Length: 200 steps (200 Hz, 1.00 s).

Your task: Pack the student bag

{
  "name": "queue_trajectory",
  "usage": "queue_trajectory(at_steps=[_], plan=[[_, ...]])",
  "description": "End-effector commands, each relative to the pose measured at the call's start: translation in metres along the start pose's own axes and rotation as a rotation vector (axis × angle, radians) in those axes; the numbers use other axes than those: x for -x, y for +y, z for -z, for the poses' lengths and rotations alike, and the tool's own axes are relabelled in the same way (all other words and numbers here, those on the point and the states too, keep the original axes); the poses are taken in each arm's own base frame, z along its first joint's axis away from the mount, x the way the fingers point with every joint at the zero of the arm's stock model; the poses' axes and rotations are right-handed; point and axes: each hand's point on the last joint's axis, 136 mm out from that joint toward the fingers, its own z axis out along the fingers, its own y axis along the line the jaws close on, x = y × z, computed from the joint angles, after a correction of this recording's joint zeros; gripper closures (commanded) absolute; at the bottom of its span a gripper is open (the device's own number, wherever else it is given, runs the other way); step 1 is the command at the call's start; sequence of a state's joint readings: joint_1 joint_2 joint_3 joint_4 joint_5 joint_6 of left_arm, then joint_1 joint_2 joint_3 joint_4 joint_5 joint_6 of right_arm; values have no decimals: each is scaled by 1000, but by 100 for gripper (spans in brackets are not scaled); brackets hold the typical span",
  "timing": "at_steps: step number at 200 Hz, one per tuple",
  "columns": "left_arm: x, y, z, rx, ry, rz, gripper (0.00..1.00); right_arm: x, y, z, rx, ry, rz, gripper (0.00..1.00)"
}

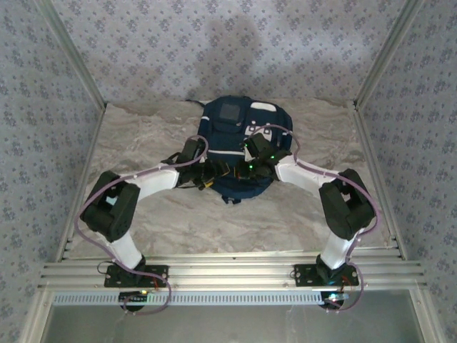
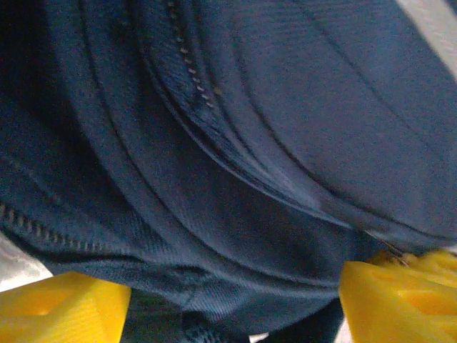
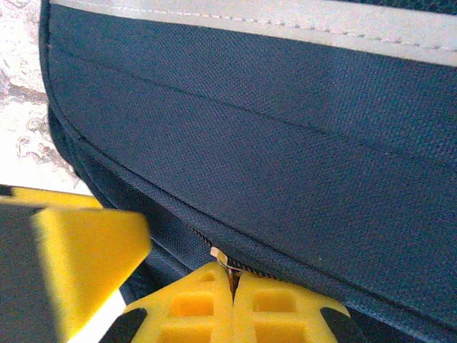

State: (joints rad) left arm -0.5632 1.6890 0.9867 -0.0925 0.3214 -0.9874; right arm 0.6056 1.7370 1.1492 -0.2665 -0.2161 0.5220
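Your left jaws stand spread wide against the bag (image 2: 250, 143); your right jaws are pressed together, pinching its zip pull (image 3: 220, 255).

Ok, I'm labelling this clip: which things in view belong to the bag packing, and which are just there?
Part of the job: student bag, its zip pull, left gripper open at the fabric, right gripper shut on the pull.
Just there: table, metal frame rail, patterned walls.
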Motion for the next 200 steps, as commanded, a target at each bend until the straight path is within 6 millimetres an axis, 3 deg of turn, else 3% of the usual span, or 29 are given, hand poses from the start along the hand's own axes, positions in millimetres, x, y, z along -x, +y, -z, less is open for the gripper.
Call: queue_trajectory(at_steps=[1, 25, 64, 108, 162, 184, 200], plan=[[20, -47, 44, -93, -74, -113, 20, -9, 11, 20, 26, 27, 97, 100], [49, -33, 58, -48, -151, -123, 19, -25, -6, 32, -13, 70, 147, 100], [101, -10, 48, 31, -244, -115, 19, -49, -26, 52, -35, 101, 161, 100], [136, -8, 14, 97, -255, -141, 19, -69, -59, 64, -120, 134, 143, 100], [156, 11, -30, 169, -234, -138, 21, -62, -94, 71, -159, 87, 38, 100], [146, 19, -51, 143, -183, -107, 31, -49, -94, 69, -151, 46, 28, 100], [137, 19, -57, 110, -167, -95, 63, -44, -86, 65, -112, 38, 10, 100]])
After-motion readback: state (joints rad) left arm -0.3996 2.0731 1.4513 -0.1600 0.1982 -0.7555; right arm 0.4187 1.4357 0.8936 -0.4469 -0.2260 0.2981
